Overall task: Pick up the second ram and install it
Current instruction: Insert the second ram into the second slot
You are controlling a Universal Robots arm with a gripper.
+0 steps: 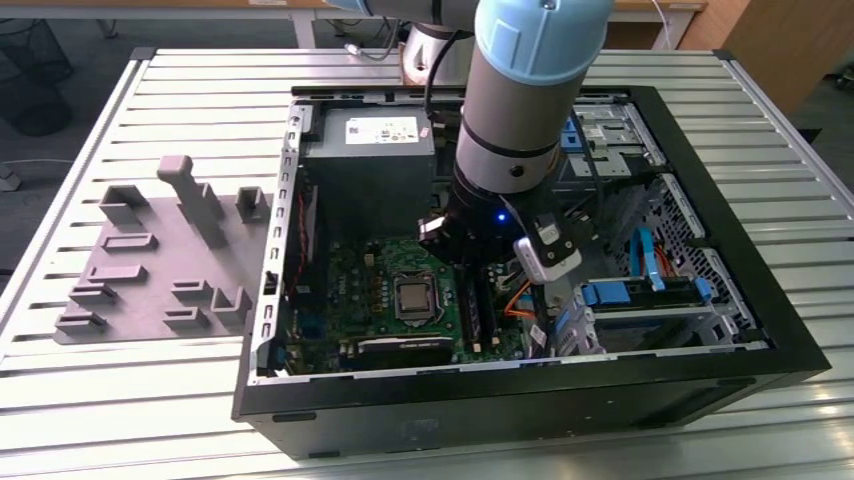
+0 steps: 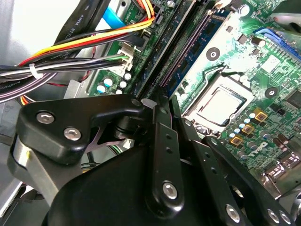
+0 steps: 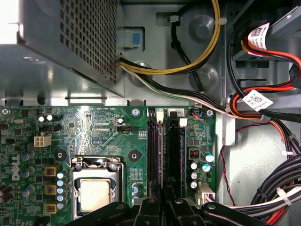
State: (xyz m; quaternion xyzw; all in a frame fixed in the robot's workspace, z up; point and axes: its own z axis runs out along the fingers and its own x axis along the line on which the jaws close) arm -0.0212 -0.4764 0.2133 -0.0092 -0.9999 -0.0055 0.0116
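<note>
The second ram (image 3: 161, 165) stands on edge in a long black slot (image 3: 174, 160) of the motherboard (image 3: 103, 136), at three o'clock from the processor socket (image 3: 96, 188). The hand (image 3: 163, 203) sits directly over its middle, fingers (image 2: 165, 141) drawn together around the stick. Bundled cables (image 3: 254, 108) run beside the board, inside the open computer case (image 1: 747, 340) on the slatted table (image 1: 200, 80).

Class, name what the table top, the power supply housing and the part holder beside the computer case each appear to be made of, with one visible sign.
Table top: probably aluminium, pale, ribbed slats with a dull sheen.
Power supply housing: sheet metal, grey, bare, punched with vent holes.
Part holder: likely plastic, matte grey, blocky moulded or printed shapes; the look leaves it open.
</note>
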